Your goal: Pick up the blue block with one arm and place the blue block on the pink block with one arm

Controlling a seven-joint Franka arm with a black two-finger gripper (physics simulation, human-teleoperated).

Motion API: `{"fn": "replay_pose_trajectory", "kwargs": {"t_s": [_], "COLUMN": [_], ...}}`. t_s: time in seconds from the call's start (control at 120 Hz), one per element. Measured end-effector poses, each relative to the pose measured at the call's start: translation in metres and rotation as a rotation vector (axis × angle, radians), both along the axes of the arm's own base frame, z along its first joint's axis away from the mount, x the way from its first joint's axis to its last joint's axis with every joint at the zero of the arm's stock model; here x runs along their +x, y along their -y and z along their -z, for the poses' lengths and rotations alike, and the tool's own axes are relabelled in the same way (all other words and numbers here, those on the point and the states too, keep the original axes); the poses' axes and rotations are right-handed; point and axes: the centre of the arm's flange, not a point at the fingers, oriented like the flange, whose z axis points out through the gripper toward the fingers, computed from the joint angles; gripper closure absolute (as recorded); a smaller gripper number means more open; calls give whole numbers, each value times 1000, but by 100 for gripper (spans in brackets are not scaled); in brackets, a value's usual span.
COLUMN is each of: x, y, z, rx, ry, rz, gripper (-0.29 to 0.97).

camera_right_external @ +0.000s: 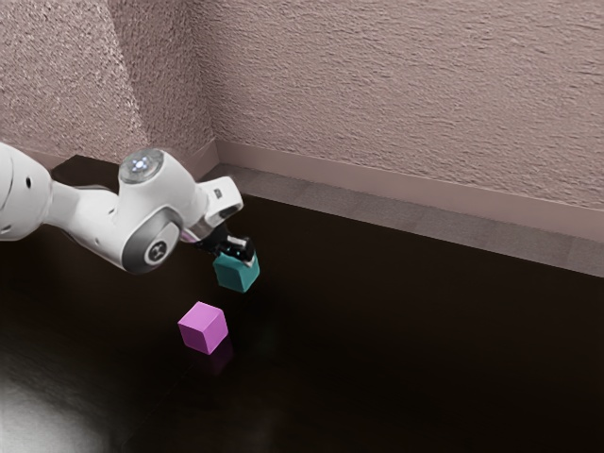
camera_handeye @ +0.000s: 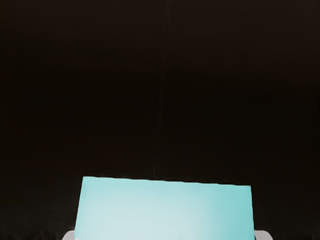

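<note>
Blocks were counted as two: one blue block (camera_right_external: 236,275) and one pink block (camera_right_external: 203,327). One arm (camera_right_external: 142,226) with one gripper (camera_right_external: 237,252) was seen. The blue block, teal in the render, was clamped from two sides between the fingers, which were set no wider than the block. It was held off the table (camera_right_external: 425,359), above the pink block and a little toward the exterior view's right of it, with a gap between the two. The pink block was seated flat on the dark tabletop, one corner turned toward the camera. Open tabletop was left on every side of the pink block. The table's far edge, along the wall (camera_right_external: 396,85), was well apart from it. In the wrist view the blue block (camera_handeye: 165,210) was seen just under the hand, over dark table (camera_handeye: 160,90).
</note>
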Motion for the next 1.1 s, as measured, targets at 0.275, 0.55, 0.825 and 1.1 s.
{"fn": "replay_pose_trajectory", "kwargs": {"t_s": [0.275, 0.55, 0.825, 1.1], "x": [-48, -75, -91, -94], "y": [0, -3, -5, -16], "z": [-12, -12, -10, -10], "rx": [13, 17, 19, 44], "ry": [-21, -34, -43, -42], "rz": [-4, -14, -19, -16], "gripper": [42, 43, 46, 49]}}
